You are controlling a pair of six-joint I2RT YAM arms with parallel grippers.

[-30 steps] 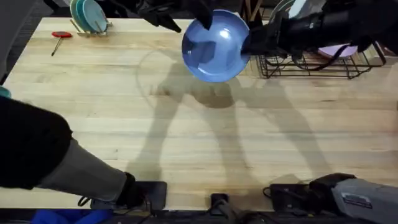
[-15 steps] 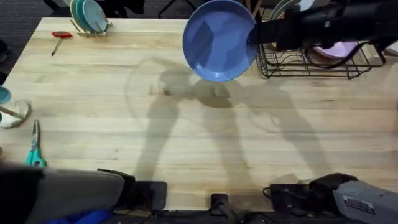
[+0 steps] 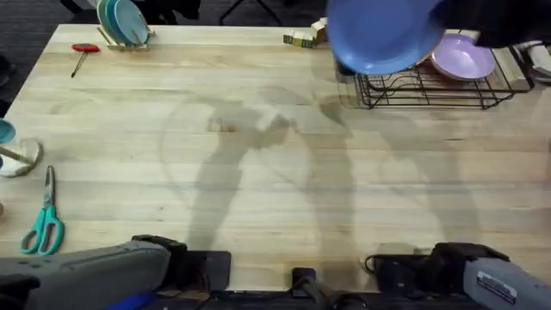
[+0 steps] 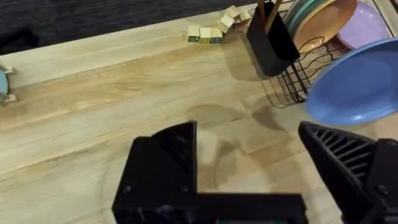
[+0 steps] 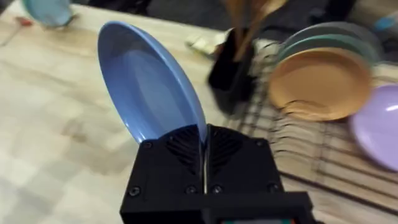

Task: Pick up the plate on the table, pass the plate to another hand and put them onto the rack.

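The handover looks done: the right gripper [image 5: 204, 163] clamps the plate [image 5: 149, 87] by its rim, carrying it in the air at the rack's [image 3: 430, 86] near-left corner. The left gripper [image 4: 249, 162] hangs wide and empty over the table [image 3: 258, 172]. Next, I judge, the plate must go upright into a free slot, clear of the orange plate [image 5: 317, 84] and purple plate [image 3: 463, 58].

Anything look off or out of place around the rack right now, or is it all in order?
Nothing stands out. The right tool grips the blue plate by its rim, over the near end of the rack. The orange plate and purple plate sit in the rack. The left tool is open and holds nothing.
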